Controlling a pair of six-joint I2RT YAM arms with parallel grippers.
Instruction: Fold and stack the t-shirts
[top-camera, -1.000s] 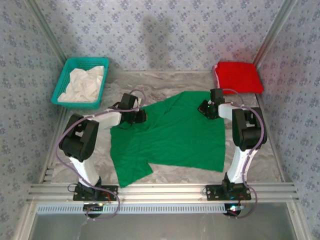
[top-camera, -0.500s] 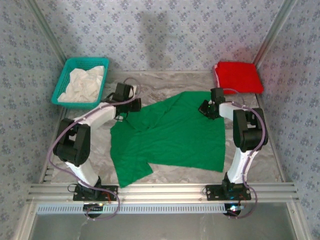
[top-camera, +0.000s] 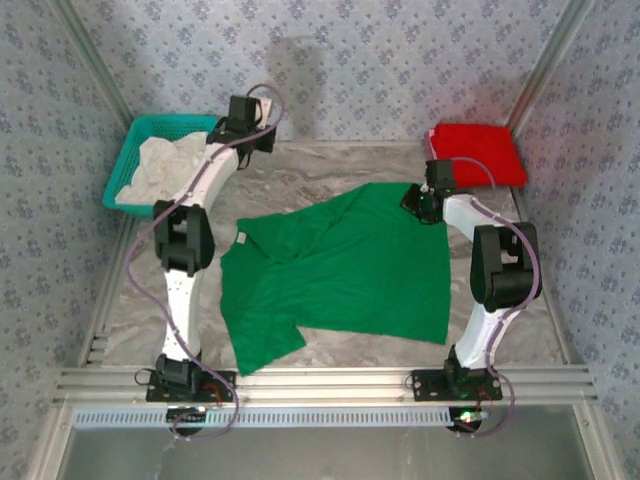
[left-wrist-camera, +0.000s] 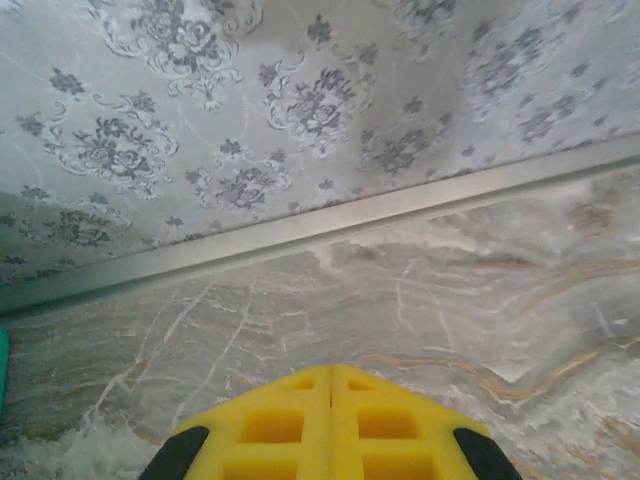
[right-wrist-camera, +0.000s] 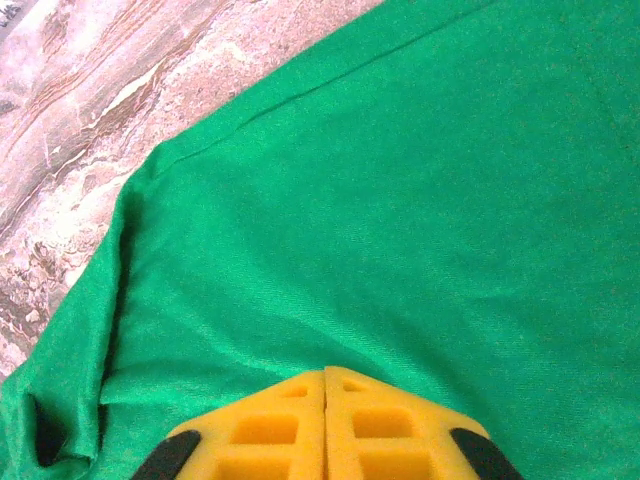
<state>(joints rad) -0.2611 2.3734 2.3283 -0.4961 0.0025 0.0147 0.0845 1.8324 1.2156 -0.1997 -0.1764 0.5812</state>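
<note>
The green t-shirt (top-camera: 340, 270) lies spread on the marble table, its collar to the upper left and one sleeve at the near left. My right gripper (top-camera: 415, 200) is over its far right corner. In the right wrist view the gripper (right-wrist-camera: 325, 372) has its yellow fingers pressed together, with the green t-shirt (right-wrist-camera: 400, 200) just below and no fabric showing between them. The red t-shirt (top-camera: 478, 153) lies folded at the back right. My left gripper (top-camera: 255, 130) is raised at the back left beside the basket. In the left wrist view it (left-wrist-camera: 331, 368) is shut and holds nothing.
A teal mesh basket (top-camera: 125, 165) with crumpled white cloth (top-camera: 170, 165) stands at the back left. Patterned walls close in the table behind and on both sides. Bare marble (left-wrist-camera: 420, 290) lies under the left gripper, along the back metal rail (left-wrist-camera: 350, 222).
My left arm has swung from the shirt's left shoulder up and back to the rear wall beside the basket. My right gripper has crept slightly farther back on the shirt's corner.
</note>
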